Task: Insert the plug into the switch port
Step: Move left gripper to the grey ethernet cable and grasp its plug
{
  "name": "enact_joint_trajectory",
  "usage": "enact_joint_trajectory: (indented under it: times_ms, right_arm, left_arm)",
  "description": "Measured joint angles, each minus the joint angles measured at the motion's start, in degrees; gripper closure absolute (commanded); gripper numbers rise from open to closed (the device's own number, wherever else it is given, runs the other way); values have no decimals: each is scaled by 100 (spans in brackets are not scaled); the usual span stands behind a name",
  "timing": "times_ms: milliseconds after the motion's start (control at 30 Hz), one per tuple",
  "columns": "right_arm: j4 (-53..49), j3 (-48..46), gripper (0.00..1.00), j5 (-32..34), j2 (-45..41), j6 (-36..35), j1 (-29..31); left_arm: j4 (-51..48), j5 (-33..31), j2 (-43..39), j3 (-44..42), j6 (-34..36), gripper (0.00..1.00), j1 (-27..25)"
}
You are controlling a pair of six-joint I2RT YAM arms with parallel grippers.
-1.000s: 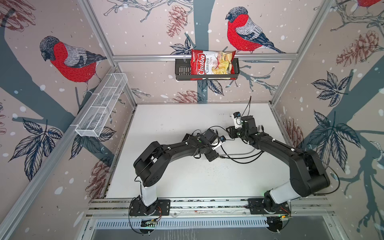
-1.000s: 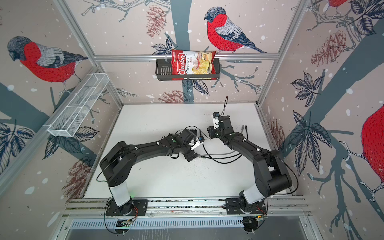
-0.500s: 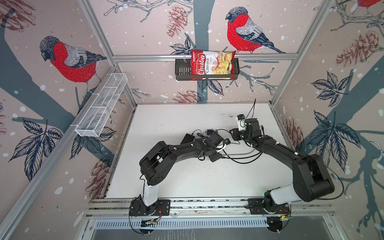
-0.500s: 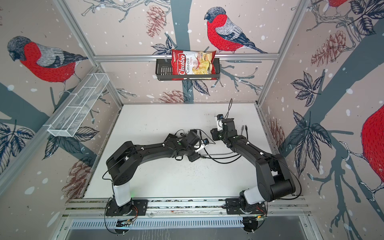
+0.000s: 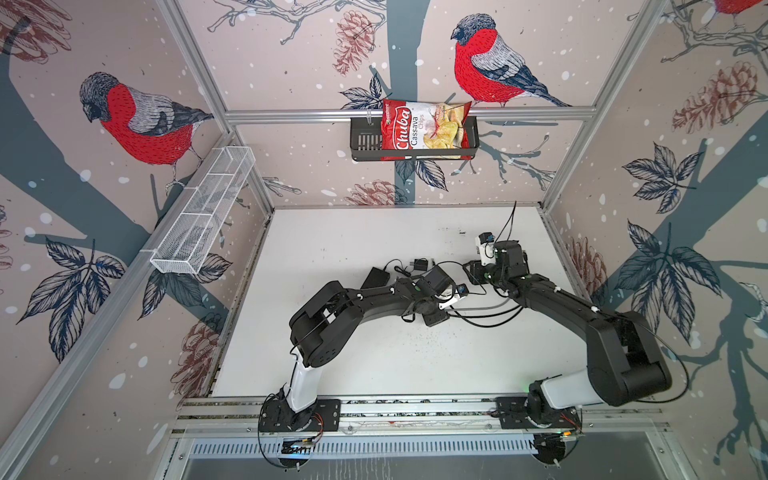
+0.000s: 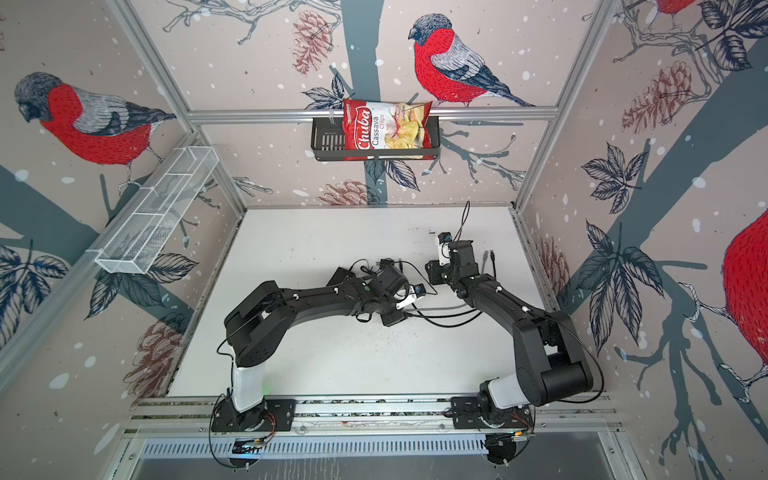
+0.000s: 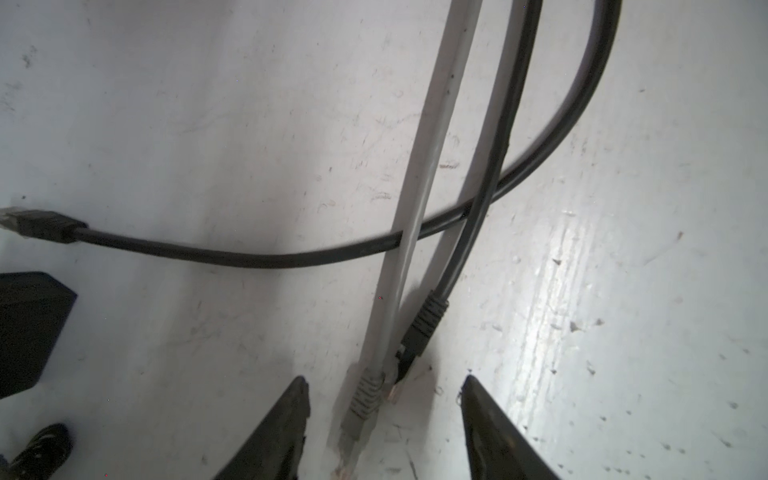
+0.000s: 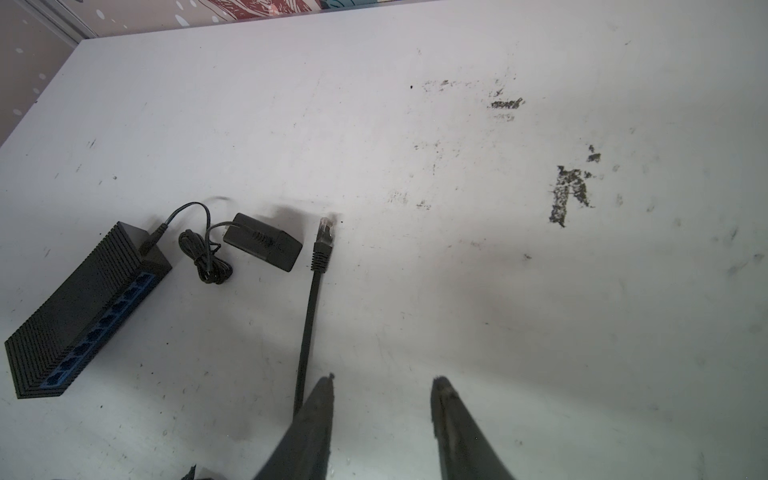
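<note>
L gripper [image 7: 385, 379] jaws apart astride grey plug [image 7: 365, 399], black plug [image 7: 424, 328] just beside; R gripper [image 8: 384, 378] spread, empty; switch [image 8: 83, 307] apart.

The switch [image 8: 79, 316] is seen as a flat black ribbed box laid flat on the white table [image 8: 415, 291], with a row of blue-lined ports [image 8: 104, 320] set along one long side; the ports in view are unoccupied. A thin black cord [image 8: 195, 249] is plugged into one short end, gathered in a loose tangle and joined to a small black block [image 8: 264, 247] laid just beside it. A black plug [image 8: 323, 241] with a clear tip is laid on the table just beside that block, apart from the switch. In the left wrist view a grey plug [image 7: 365, 395] and a second black plug [image 7: 424, 328] are laid side by side, touching, on the table.
</note>
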Motion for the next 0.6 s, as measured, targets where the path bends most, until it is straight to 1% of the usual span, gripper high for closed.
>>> enact_joint_trajectory:
  times_ms: [67, 233, 367, 600]
  right_arm:
    - [2, 2, 59, -35, 2, 2, 0]
    - [39, 4, 59, -118, 55, 2, 0]
    - [39, 26, 59, -140, 98, 0, -2]
    - [35, 83, 60, -188, 197, -2, -2]
  left_arm:
    - [9, -103, 0, -39, 2, 42, 22]
    - [-20, -116, 0, -214, 28, 44, 168]
    - [37, -85, -20, -337, 26, 53, 254]
    - [138, 76, -33, -420, 44, 77, 295]
